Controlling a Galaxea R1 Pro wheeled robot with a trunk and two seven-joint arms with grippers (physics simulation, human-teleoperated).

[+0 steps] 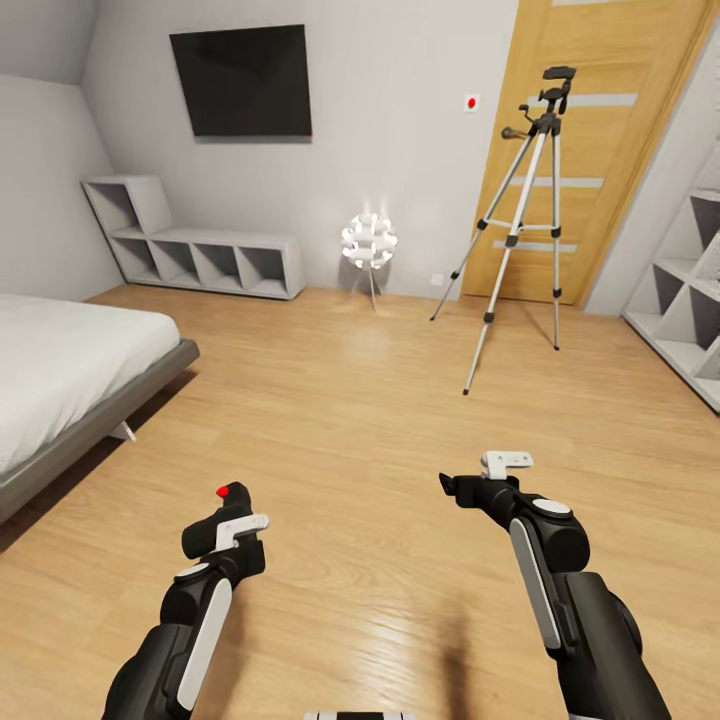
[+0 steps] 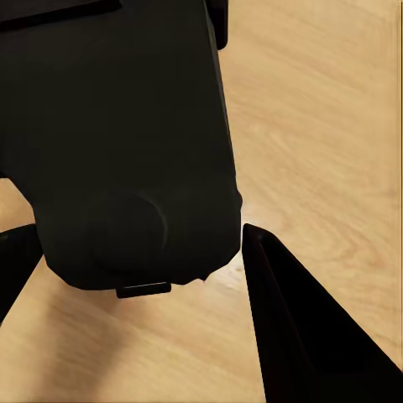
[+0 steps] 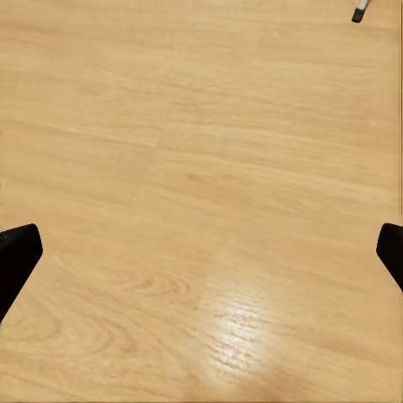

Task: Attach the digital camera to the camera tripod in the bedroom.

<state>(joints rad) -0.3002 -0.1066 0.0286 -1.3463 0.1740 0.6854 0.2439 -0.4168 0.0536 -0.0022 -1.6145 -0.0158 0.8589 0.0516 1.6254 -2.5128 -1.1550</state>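
Note:
The digital camera [image 2: 117, 126], a matte-black box with a rounded lens bump, sits between the fingers of my left gripper [image 2: 139, 228], which is shut on it. In the head view the camera [image 1: 206, 536] is held low at the left over the wood floor, in my left gripper [image 1: 226, 518]. The camera tripod [image 1: 520, 215] stands far ahead on the right before the wooden door, silver legs spread, black head bare. My right gripper [image 1: 452, 487] is open and holds nothing; its fingers [image 3: 17, 256] are spread wide over the floor. One tripod foot [image 3: 361, 10] shows in the right wrist view.
A grey platform bed [image 1: 70, 380] lies at the left. Low white cube shelves [image 1: 200, 260] and a white ball lamp [image 1: 368, 242] stand by the far wall under a black screen [image 1: 242, 80]. More white shelves [image 1: 690, 300] line the right. The wooden door [image 1: 600, 150] is shut.

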